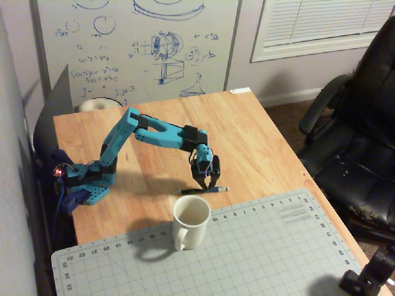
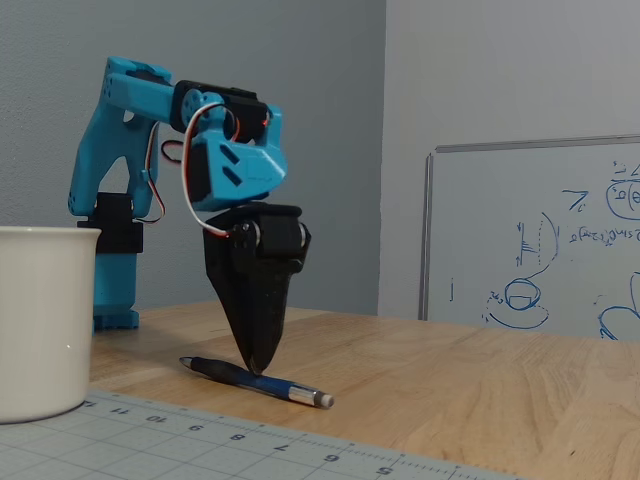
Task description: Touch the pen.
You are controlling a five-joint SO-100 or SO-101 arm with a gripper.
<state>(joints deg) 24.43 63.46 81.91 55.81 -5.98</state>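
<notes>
Pincer (image 2: 256,366), tips together, meets the pen (image 2: 256,381) on the worktop (image 1: 259,148); the cutting mat (image 2: 150,440) shows ruler numbers 5 to 11.

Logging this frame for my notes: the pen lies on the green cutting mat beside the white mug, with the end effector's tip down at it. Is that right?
Not quite. The pen lies on the bare wooden table, just beyond the edge of the cutting mat, as both fixed views show. The rest holds: it is near the white mug, and the end effector is tip-down at it.
</notes>
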